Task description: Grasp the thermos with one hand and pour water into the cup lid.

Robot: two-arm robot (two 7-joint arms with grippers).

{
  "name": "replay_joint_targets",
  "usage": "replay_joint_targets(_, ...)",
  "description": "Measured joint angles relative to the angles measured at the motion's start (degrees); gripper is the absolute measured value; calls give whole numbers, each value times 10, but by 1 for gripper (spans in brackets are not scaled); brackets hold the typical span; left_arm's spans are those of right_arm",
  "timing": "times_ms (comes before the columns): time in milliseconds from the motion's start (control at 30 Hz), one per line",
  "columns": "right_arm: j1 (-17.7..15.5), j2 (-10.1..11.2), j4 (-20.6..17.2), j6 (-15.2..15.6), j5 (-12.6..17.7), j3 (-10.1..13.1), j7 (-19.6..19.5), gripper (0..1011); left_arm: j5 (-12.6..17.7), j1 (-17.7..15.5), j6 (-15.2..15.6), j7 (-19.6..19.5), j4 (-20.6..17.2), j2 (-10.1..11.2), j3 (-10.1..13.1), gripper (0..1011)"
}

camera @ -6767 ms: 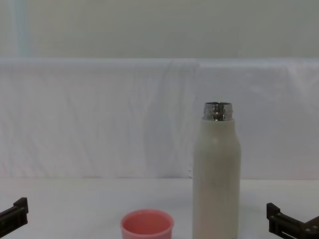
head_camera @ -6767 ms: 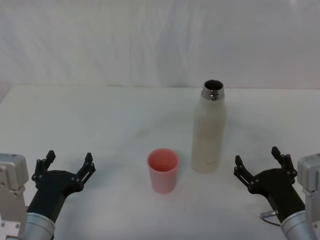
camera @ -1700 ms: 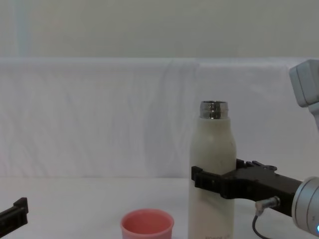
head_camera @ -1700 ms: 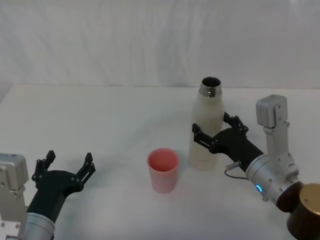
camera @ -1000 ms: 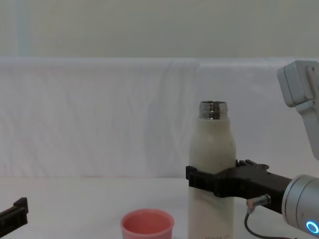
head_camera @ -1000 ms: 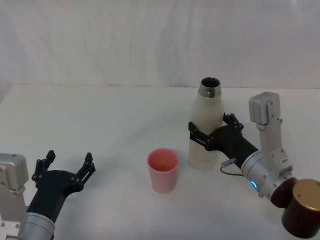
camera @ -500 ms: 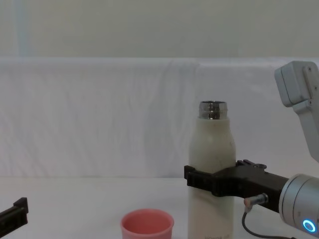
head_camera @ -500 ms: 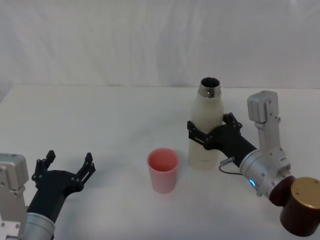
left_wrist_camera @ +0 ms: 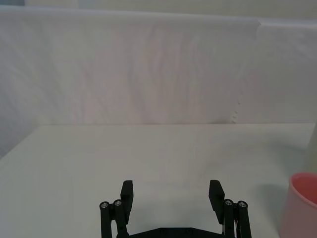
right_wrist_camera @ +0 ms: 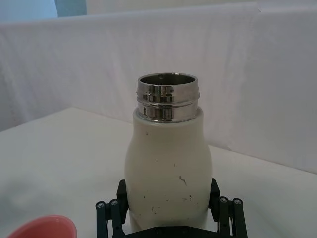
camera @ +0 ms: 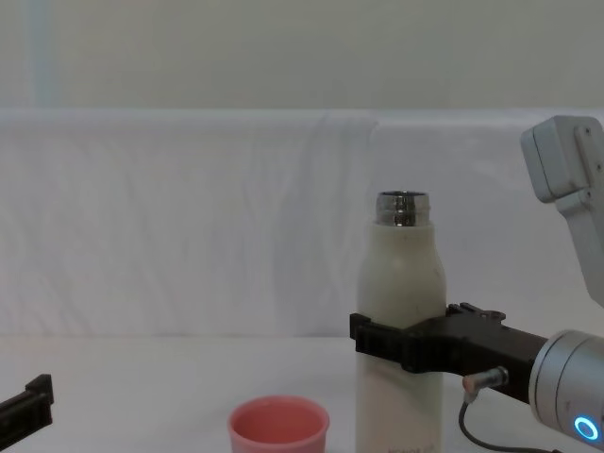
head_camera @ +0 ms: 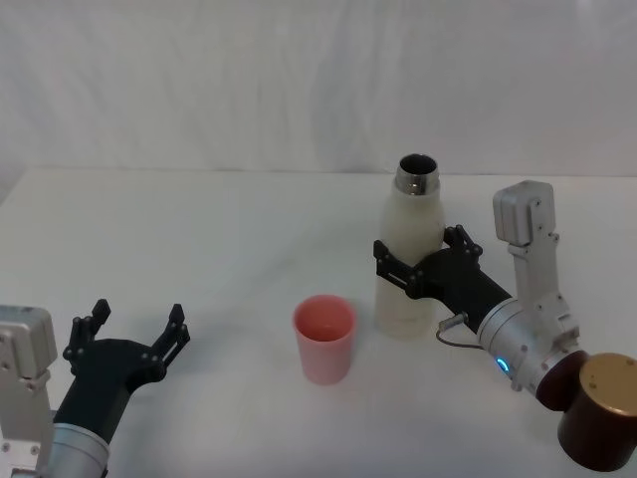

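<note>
Two arms in my feeds. Right gripper has its jaws clamped around the upright thermos at mid-body. Cup lid stands just beside it to the left, apart, on the white surface. Left gripper parked near-left, jaws spread, holding nothing.

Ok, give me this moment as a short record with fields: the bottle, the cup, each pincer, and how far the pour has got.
thermos: upright on the table, steel neck open, no cap
cup lid: pink, upright, to the thermos's left, apart from it
right pincer: closed around the thermos's middle, one finger on each side
left pincer: open, parked at the near left, holding nothing
pour: not begun; thermos not tilted
</note>
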Motion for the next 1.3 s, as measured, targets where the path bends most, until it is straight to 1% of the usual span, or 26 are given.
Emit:
replay_joint_targets(433, -1, 0, -1, 0, 0, 0, 0, 959, 0, 0, 0, 0, 0, 0, 0, 1001)
replay_joint_targets(667, -10, 6, -19, -2, -8, 1, -7, 959, 0, 0, 0, 0, 0, 0, 0, 1001)
replay_joint_targets(767, -16, 11, -32, 1, -15, 2, -11, 959, 0, 0, 0, 0, 0, 0, 0, 1001)
replay_joint_targets(1067, -33, 35, -84, 30, -54, 1, -21, 959, 0, 0, 0, 0, 0, 0, 0, 1001)
replay_joint_targets(1100, -35, 41, -94, 37, -64, 0, -22, 959, 0, 0, 0, 0, 0, 0, 0, 1001)
replay_joint_targets(1200, -38, 49, -106, 49, -78, -1, -22, 959, 0, 0, 0, 0, 0, 0, 0, 1001)
replay_joint_targets(1300, -43, 64, -130, 71, -103, -2, -22, 959, 0, 0, 0, 0, 0, 0, 0, 1001)
